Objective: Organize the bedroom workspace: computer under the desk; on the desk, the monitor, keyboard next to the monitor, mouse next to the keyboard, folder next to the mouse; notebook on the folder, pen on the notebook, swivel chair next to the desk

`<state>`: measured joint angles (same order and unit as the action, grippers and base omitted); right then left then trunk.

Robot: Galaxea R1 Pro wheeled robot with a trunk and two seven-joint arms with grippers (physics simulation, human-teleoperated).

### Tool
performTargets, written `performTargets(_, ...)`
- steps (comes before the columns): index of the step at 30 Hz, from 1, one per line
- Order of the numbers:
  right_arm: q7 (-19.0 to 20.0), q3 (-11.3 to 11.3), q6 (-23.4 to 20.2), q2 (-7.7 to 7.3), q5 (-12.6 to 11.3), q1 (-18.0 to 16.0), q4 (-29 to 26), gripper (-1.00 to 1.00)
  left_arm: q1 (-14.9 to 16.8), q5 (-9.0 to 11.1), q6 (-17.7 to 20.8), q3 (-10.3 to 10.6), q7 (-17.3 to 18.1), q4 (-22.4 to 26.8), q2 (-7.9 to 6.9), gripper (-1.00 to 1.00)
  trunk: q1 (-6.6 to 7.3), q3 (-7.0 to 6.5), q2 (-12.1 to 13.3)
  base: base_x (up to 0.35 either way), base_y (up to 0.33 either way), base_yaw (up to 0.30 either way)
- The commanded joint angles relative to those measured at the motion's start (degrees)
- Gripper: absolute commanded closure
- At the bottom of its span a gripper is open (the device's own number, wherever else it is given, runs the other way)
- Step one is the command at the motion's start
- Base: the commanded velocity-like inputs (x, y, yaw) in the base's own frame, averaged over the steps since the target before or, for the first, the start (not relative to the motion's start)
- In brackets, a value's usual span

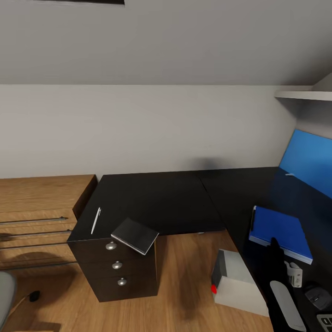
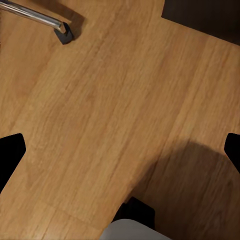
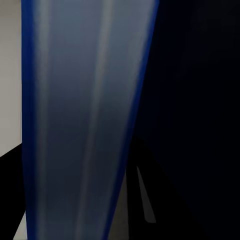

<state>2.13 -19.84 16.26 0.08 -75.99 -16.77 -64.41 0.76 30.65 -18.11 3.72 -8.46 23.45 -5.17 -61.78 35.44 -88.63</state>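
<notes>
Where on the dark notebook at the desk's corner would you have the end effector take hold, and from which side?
Grip the notebook by the corner that juts past the desk's front edge above the drawers, coming in from the front. It lies flat and thin, so only that overhanging part seems to leave room for a finger beneath it.

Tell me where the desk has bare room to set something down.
The desk is bare across its middle and corner, between the notebook near the pen and the folder. It is crowded near the folder, with the right gripper, mouse and keyboard.
</notes>
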Motion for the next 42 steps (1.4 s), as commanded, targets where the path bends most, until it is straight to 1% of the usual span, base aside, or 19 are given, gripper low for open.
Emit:
performTargets(1,0.15,0.06,0.13,0.01,-1.52,-0.02,0.52,1.00,0.03,0.20,-0.18,0.41,-0.43,0.01,-0.04,-1.00,0.00,0.06,-0.02,0.008,0.003,0.000)
performTargets(9,0.09,0.06,0.09,0.01,-1.53,-0.02,0.52,1.00,0.03,0.47,-0.17,0.42,-0.63,0.22,-0.02,-1.00,0.00,0.06,-0.02,0.001,0.000,0.000)
performTargets(12,0.07,0.06,0.09,0.01,-1.54,-0.02,0.52,1.00,0.03,0.53,-0.17,0.41,-0.65,0.26,-0.02,-1.00,-0.66,0.59,-1.22,0.000,0.000,0.000)
performTargets(33,0.07,0.06,0.02,0.01,-1.62,-0.02,0.52,1.00,0.03,0.68,-0.17,0.11,-0.56,0.19,-0.17,-1.00,-0.66,0.59,-1.22,-0.037,0.000,0.000)
performTargets(37,0.07,0.08,0.02,0.01,-1.62,-0.02,0.52,1.00,0.03,0.72,-0.17,0.13,-0.57,0.19,-0.19,-1.00,0.22,-0.12,0.38,0.000,0.000,0.000)
performTargets(41,0.12,0.14,0.07,0.08,-1.55,-0.02,0.38,1.00,0.03,0.72,-0.17,0.09,-0.59,0.19,-0.19,-1.00,0.22,-0.12,0.38,0.000,0.000,0.000)
performTargets(42,0.14,0.14,0.08,0.09,-1.54,-0.02,0.36,1.00,0.03,0.72,-0.17,0.09,-0.59,0.19,-0.19,-1.00,0.44,-0.30,0.78,0.000,0.000,0.000)
